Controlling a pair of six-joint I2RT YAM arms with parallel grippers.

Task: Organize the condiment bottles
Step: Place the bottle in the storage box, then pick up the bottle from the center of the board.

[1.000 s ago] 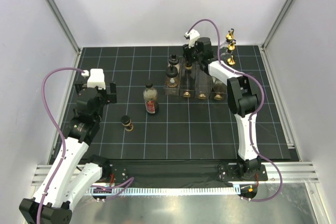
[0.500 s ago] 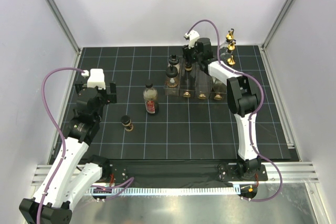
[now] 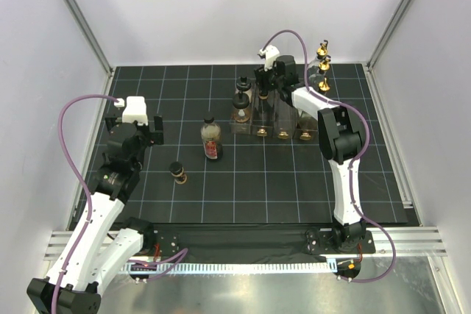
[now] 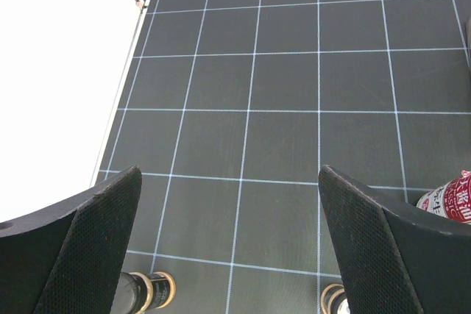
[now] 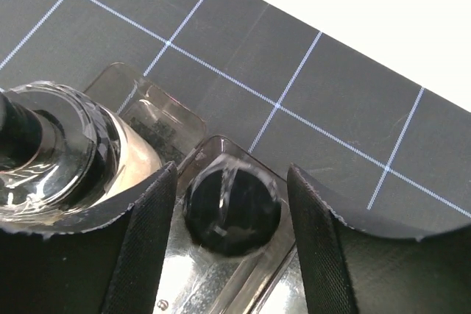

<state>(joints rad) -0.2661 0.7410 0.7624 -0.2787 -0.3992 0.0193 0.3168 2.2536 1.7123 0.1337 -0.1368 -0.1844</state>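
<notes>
Condiment bottles (image 3: 241, 110) mostly stand in a clear rack (image 5: 126, 79) at the tabletop's (image 3: 257, 182) rear; a red-labelled bottle (image 3: 211, 140) stands apart. Right tool (image 5: 231, 182) straddles one black cap (image 5: 232, 209), parted, apparently not gripping. Left tool (image 4: 229, 176) gapes wide, empty.

The dark, white-gridded bench (image 3: 257, 182) carries a red-labelled bottle (image 3: 211, 140) standing near its middle, and a small brown bottle (image 3: 178, 173) nearer and to the left. Farther back stands a clear rack (image 3: 283, 117) — and three tall gold-spouted bottles (image 3: 321, 68) at the far right.
</notes>
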